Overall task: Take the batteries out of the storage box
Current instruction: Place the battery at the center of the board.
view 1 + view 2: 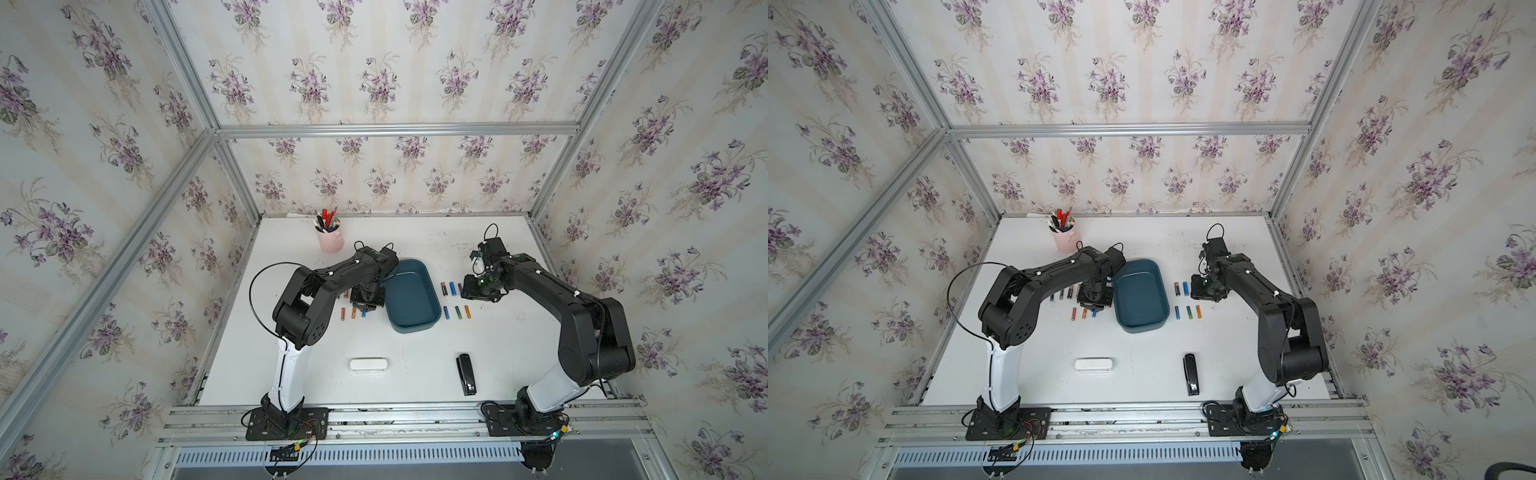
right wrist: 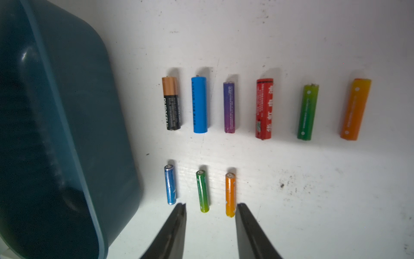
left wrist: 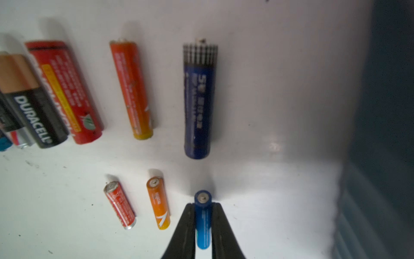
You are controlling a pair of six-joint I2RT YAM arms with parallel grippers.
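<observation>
One small blue battery [image 3: 202, 226] sits just beside the storage box [image 1: 409, 299], clamped by the left gripper [image 3: 203, 205] — it should release slowly so nothing rolls. Right gripper [image 2: 211, 205], across the box — parted, empty.

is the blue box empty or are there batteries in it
Empty, as far as shows: the box has a bare floor in both top views, and batteries lie in rows on the table beside it.

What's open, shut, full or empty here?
storage box: upright, empty.
left gripper: shut on the small blue battery.
right gripper: open, holding nothing.
pink cup: upright, full of pens.
stapler: closed, lying flat.
white case: looks closed.
</observation>
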